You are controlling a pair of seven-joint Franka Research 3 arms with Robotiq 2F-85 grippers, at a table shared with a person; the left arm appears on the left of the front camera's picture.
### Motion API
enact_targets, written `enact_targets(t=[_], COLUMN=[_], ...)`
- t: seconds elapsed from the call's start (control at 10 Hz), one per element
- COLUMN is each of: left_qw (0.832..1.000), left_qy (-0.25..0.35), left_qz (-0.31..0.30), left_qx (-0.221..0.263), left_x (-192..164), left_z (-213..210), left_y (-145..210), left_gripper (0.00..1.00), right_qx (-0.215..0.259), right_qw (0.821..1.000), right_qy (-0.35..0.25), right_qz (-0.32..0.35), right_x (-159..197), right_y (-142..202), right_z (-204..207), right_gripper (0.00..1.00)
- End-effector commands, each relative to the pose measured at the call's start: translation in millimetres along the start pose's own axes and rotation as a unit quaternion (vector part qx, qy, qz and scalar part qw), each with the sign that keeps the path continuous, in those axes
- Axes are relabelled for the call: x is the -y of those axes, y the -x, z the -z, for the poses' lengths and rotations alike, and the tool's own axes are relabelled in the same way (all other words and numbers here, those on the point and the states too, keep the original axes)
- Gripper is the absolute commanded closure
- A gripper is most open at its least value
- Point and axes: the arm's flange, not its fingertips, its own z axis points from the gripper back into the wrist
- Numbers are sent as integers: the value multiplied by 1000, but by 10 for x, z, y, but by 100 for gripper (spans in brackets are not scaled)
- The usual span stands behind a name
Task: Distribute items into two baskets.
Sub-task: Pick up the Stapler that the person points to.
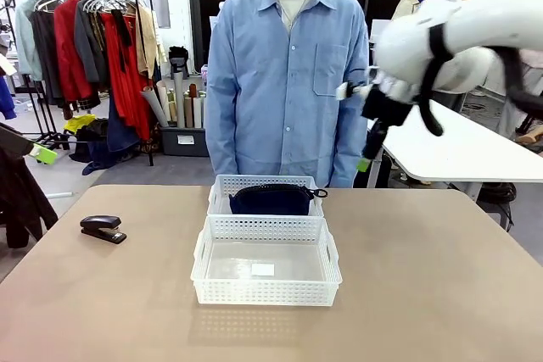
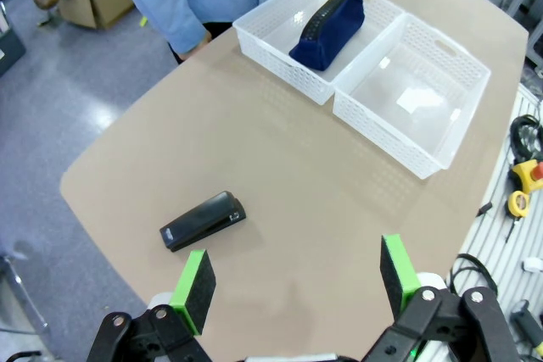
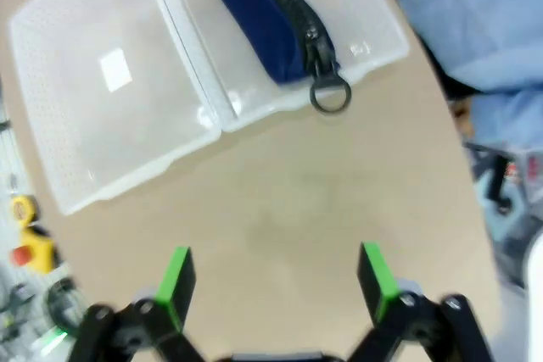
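Left wrist view: left gripper [image 2: 295, 252] hangs wide open near the stapler [image 2: 204, 220], which lies on the table [image 2: 280, 167], well apart from the baskets [image 2: 382, 137]. Small, stiff, probably light and slick: pinch its narrow sides mid-length.

The table [image 1: 424, 277] lies bare to both sides of the middle — the stapler [image 1: 103, 228] stands clear on the left. The near basket [image 1: 265, 292] is empty; a pouch [image 1: 271, 199] fills the far basket [image 1: 222, 184], person [image 1: 280, 82] just behind.
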Motion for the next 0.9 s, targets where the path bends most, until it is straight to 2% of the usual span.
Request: enact_targets(t=[0.0,0.2,0.4,0.7,0.8], left_qw=[1000,1000,1000,1000,1000], left_qy=[4,4,4,4,4], left_qz=[6,6,6,6,6], left_qx=[11,11,11,11,11], left_x=[-13,-13,-13,-13,-13], left_z=[-6,-6,-6,-6,-6], left_y=[6,6,6,6,6], left_gripper=[0,0,0,0,0], right_qx=[72,132,194,230,224], right_qw=[997,989,977,967,967], right_qy=[-21,-69,-88,-102,-110], right_qz=[8,19,12,30,44], right_x=[-19,-36,-186,-504,-629], right_y=[441,989,1409,1958,2070], right_z=[-201,-381,-534,-654,-682], right_gripper=[0,0,0,0,0])
